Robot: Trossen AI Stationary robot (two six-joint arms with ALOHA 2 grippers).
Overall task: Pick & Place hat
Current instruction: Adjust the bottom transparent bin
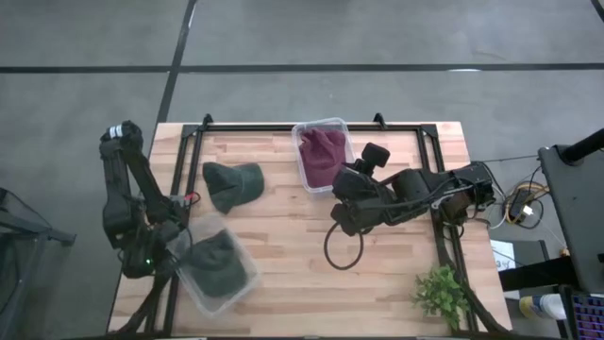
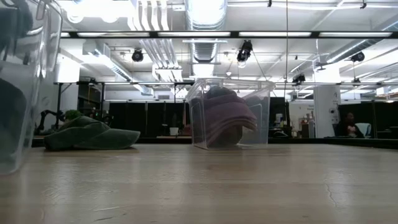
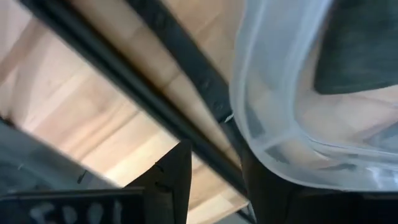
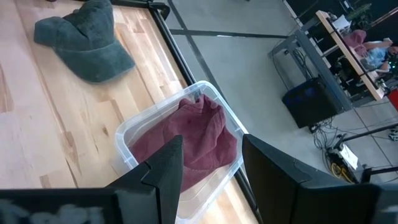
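my right fingers [image 4: 208,171]: apart and empty, hanging well above the clear bin [image 1: 322,154] that holds the maroon hat [image 4: 186,140].
my left fingers [image 3: 214,180]: apart, at the rim of a second clear bin [image 1: 215,272] with a dark green hat [image 1: 213,261] inside; i cannot tell whether they touch the rim.
loose green hat [image 1: 231,183]: flat on the worktop [image 1: 283,246], well beyond my right fingers, between the two bins.
handling, as i judge it: soft, light cloth that will crumple and droop; pinch the crown or the stiffer brim.
in the way: thin bin walls beside each hat, likely to slide if nudged; a black cable loop [image 1: 342,247] below my right arm; a small plant [image 1: 441,293] at the worktop corner.
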